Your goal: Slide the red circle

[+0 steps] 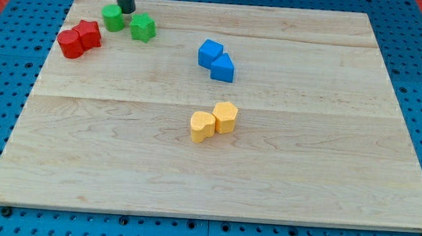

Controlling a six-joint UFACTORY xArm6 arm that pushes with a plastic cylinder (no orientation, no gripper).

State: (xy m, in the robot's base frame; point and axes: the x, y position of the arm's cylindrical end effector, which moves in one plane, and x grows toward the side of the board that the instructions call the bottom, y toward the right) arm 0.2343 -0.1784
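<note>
The red circle (70,44) lies near the board's top left, touching a second red block (89,33) of angular shape on its upper right. My tip (127,12) stands at the view's top, between and just above a green round block (114,17) and a green star-like block (143,28). The tip is up and to the right of the red circle, with the green round block between them. The rod rises out of the view's top edge.
Two blue blocks (210,52) (223,68) touch each other near the centre line in the board's upper half. Two yellow blocks (202,125) (225,117) touch near the board's middle. The wooden board (304,176) lies on a blue perforated base.
</note>
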